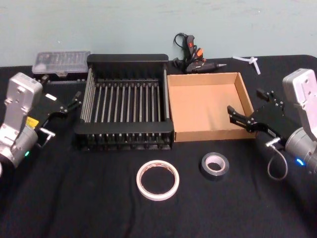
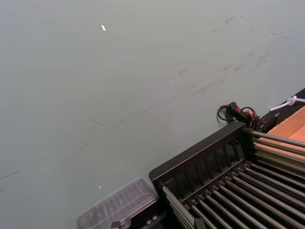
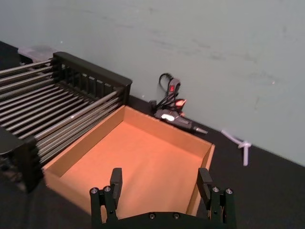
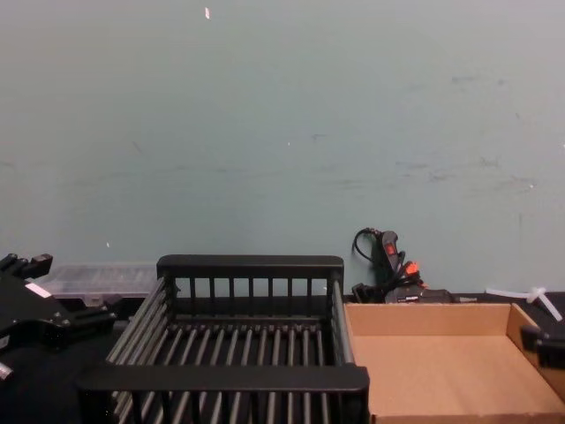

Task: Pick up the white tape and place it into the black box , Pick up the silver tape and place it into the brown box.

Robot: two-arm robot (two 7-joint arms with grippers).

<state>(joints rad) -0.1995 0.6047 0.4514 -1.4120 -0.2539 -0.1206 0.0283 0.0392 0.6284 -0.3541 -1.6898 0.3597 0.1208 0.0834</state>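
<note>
White tape and silver tape lie near the table's front edge, before the black box and brown box. Right gripper hovers open at the brown box's right wall; left gripper, also open, beside the black box.

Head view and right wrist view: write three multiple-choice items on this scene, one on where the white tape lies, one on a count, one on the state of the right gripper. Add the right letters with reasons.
1. Where does the white tape lie?
A. In the black box
B. On the black cloth in front of the black box
C. In the brown box

2. How many tape rolls lie on the cloth?
A. One
B. Two
C. Three

3. How is the right gripper?
A. Open and empty
B. Shut on the silver tape
C. Shut on the white tape

Answers:
1 B: the roll rests on the black cloth, nearer the robot than the black box.
2 B: the white tape and the silver tape lie side by side, apart.
3 A: the right gripper hangs at the brown box, fingers spread with nothing between them.
</note>
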